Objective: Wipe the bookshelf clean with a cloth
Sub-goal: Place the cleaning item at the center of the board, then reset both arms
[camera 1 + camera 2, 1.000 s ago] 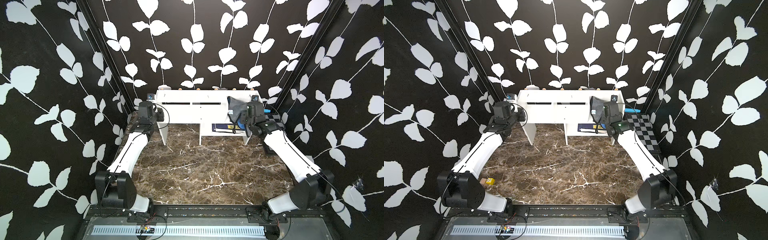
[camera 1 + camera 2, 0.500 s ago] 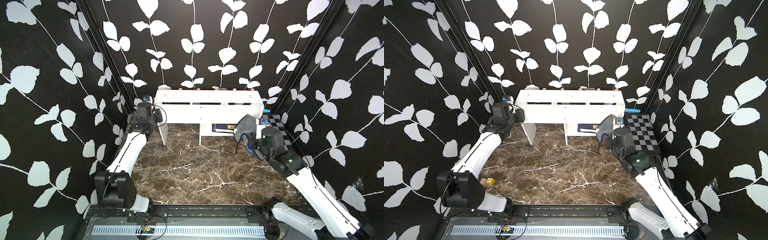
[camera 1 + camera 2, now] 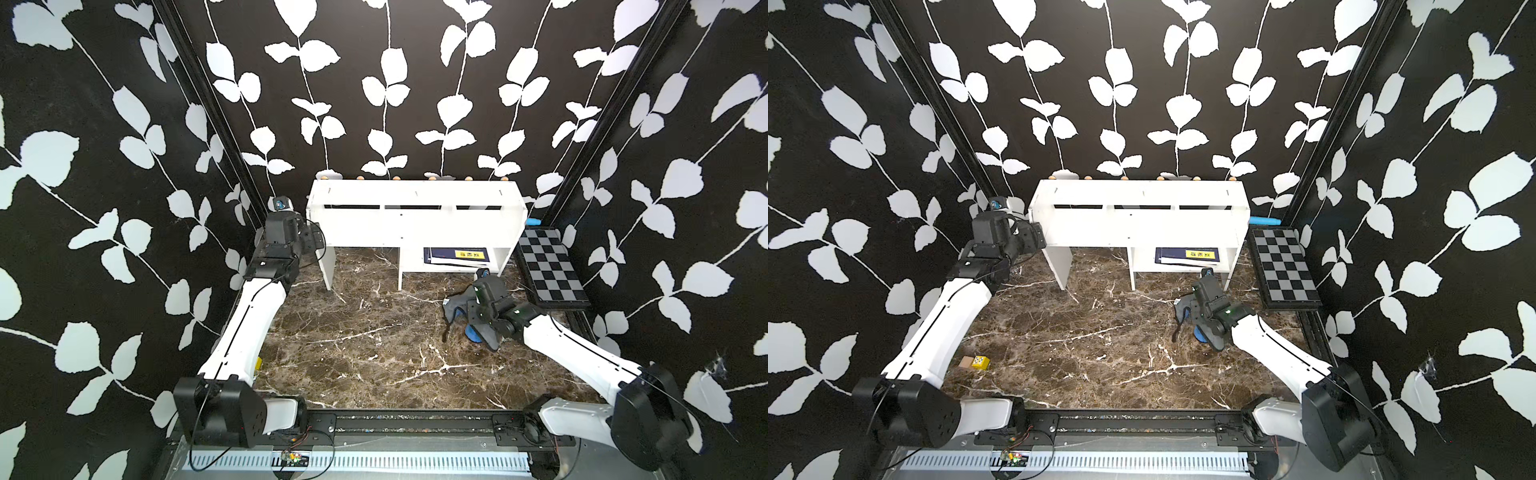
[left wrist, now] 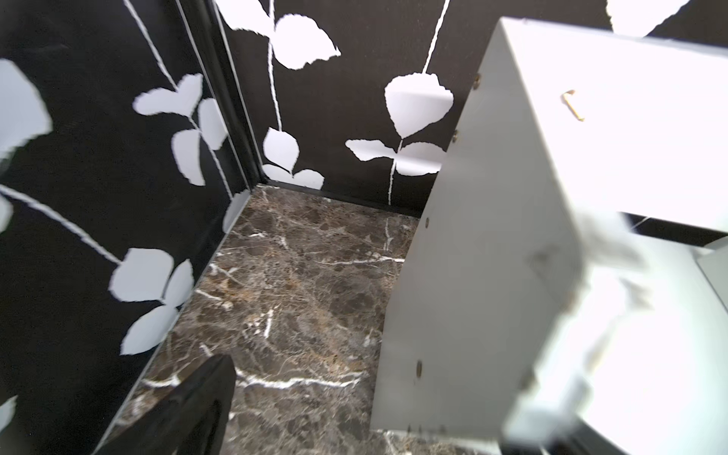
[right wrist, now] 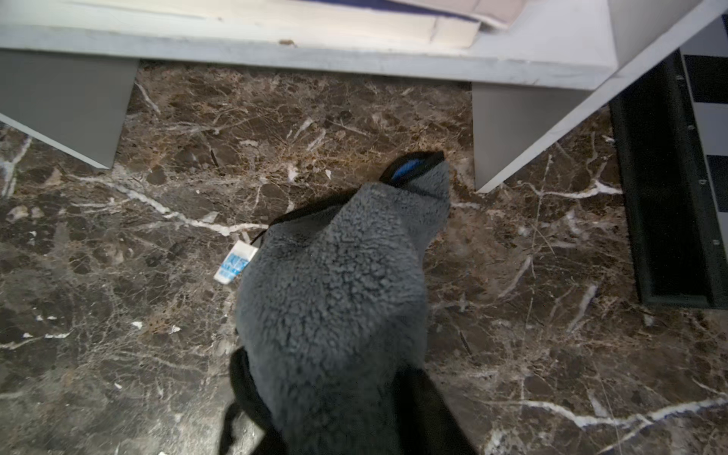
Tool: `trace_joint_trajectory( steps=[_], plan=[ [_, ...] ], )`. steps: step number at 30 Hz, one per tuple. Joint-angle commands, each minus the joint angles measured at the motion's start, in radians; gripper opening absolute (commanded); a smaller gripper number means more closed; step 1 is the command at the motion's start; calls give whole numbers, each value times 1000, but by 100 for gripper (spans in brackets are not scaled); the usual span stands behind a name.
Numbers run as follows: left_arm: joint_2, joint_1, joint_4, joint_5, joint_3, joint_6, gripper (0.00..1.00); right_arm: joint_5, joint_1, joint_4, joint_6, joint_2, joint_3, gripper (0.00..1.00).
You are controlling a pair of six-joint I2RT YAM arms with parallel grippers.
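I judge the wiping done. The cloth [image 5: 338, 275] lies bunched on the marble surface [image 3: 374, 332] just before the bookshelf [image 3: 415, 226]. My right pincer [image 5: 331, 378] straddles it; gripping or not, I cannot tell. The left pincer [image 3: 314, 243] gapes wide at the shelf's end. Next, lift both arms clear.

cloth [image 5: 335, 291]: bunched grey heap on the desk [image 5: 118, 256], blue side peeking at its far tip, white tag [image 5: 235, 268] at its left
bookshelf [image 5: 354, 59]: just beyond the cloth, three legs on the marble, book [image 5: 496, 13] on its lower board
checkered board [image 5: 669, 197]: at the right, beside the bookshelf
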State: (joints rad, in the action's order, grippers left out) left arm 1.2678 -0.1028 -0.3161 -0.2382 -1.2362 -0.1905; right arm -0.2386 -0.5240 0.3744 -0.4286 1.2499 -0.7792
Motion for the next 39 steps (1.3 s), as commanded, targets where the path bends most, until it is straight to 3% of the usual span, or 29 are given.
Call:
trace_joint_trajectory(
  steps=[1, 4, 9, 14, 17, 20, 23, 29, 32, 34, 39],
  plan=[
    [-101, 21, -38, -223, 54, 42, 98, -34, -4, 14, -16, -30, -41, 100],
    [-160, 22, -10, -259, 101, 42, 98, -60, -4, 56, 16, -117, -59, 100],
    [-229, 22, 77, -217, 165, 34, 99, -118, -3, 135, 75, -283, -115, 100],
    [-163, 22, 32, -69, 92, 55, 99, -201, 18, 201, 111, -357, -201, 100],
    [-141, 22, -25, -31, 29, 13, 98, -200, 94, 225, 93, -346, -248, 100],
    [-228, 21, 48, 9, 55, -21, 98, -173, 195, 226, 70, -324, -278, 100],
    [-284, 22, 10, -49, 14, -24, 99, -161, 301, 208, 62, -305, -307, 100],
    [-232, 24, -104, -203, -44, -14, 98, 1, 535, 163, -3, -271, -337, 99],
    [-187, 52, -120, -399, -5, -70, 98, 78, 688, 95, -62, -240, -311, 99],
    [-159, 113, -51, -456, 70, -92, 98, 114, 774, 41, -94, -180, -296, 97],
    [-83, 156, 390, -344, 358, 82, 98, 43, 803, -146, -71, -53, -197, 100]
  ],
)
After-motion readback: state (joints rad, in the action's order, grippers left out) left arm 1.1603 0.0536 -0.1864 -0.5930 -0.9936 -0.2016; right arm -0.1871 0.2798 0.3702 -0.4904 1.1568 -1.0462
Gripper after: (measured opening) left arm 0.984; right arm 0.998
